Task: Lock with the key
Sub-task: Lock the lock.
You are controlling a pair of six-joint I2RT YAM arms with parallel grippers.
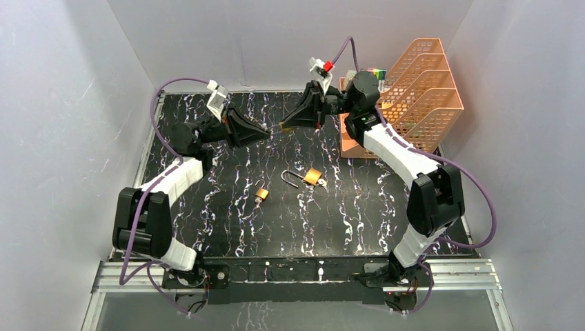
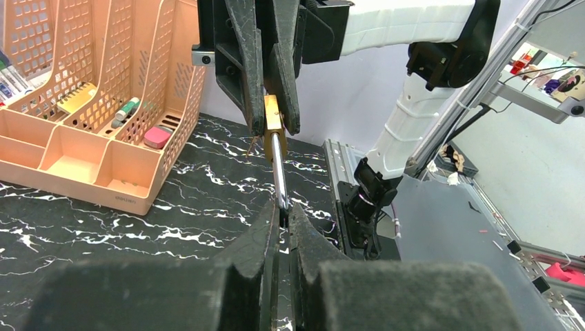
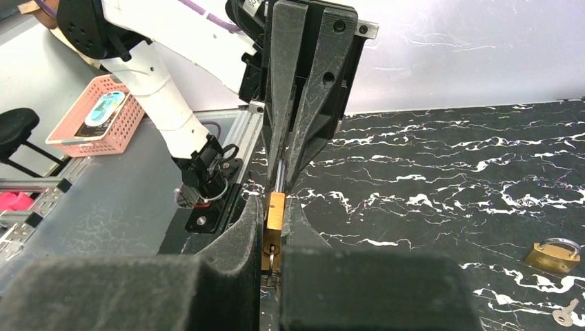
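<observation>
Brass padlock point(image 3: 276, 215) hangs in the air over the table's point(image 1: 359, 221) 12 o'clock side, caught between my two arms. The right gripper point(image 3: 274, 234) has its fingers clamped on the lock's body, pressing its broad faces. The steel shackle point(image 2: 278, 172) sticks straight out toward the left gripper point(image 2: 283, 219), whose fingers are pinched together on the shackle's far end. The two grippers face each other nearly tip to tip, the left at 9 o'clock of the lock and the right at 3 o'clock. Something small dangles under the body; I cannot tell whether it is a key.

Near the table's centre lies an open padlock point(image 1: 312, 176), its shackle swung out at 9 o'clock, with a loose key point(image 1: 321, 184) just beside it at 4 o'clock. A second padlock point(image 1: 262, 192) lies at 8 o'clock of that one, apart from it; its shackle is too small for me to read. An orange mesh organiser point(image 1: 421, 96) stands at the table's 2 o'clock corner, behind the right arm.
</observation>
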